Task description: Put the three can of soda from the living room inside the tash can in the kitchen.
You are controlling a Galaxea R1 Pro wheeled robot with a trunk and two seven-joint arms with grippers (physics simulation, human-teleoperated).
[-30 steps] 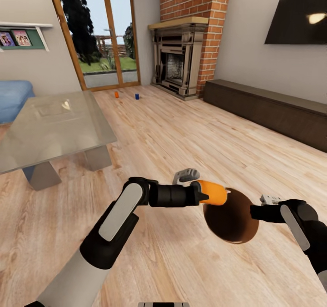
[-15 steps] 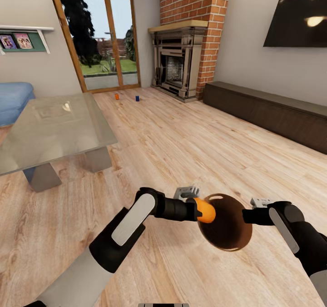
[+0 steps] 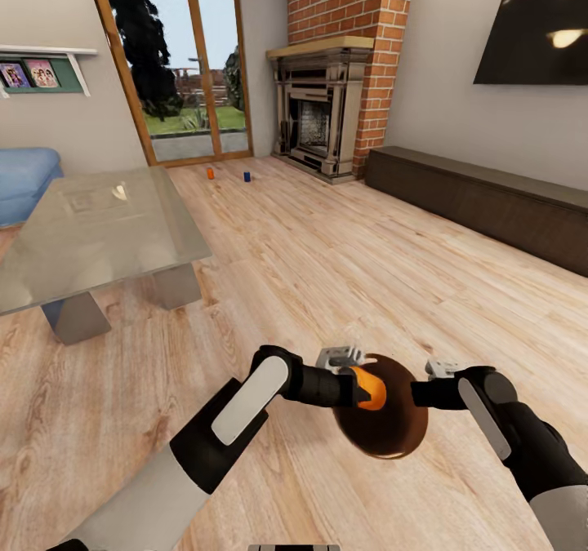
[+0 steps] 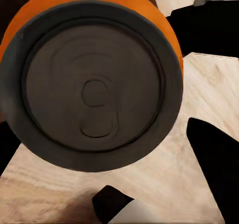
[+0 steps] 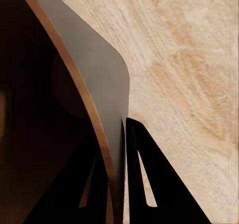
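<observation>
Gripping the orange soda can [image 3: 371, 388], the left gripper [image 3: 359, 388] holds it at the mouth of the trash can [image 3: 392, 437], partly over the brown interior. The right gripper [image 3: 420, 393] is clamped on the bin's rim; its wrist view shows both fingers [image 5: 134, 184] pinching the thin wall [image 5: 99, 84]. From the left wrist, the can's grey top [image 4: 94, 87] faces the camera. Two more cans, orange [image 3: 210, 173] and blue [image 3: 246, 175], stand on the floor [image 3: 327, 249] near the glass doors [image 3: 175, 61].

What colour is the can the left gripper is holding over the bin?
Orange, with a dark grey top: the can shows best in the left wrist view.
</observation>
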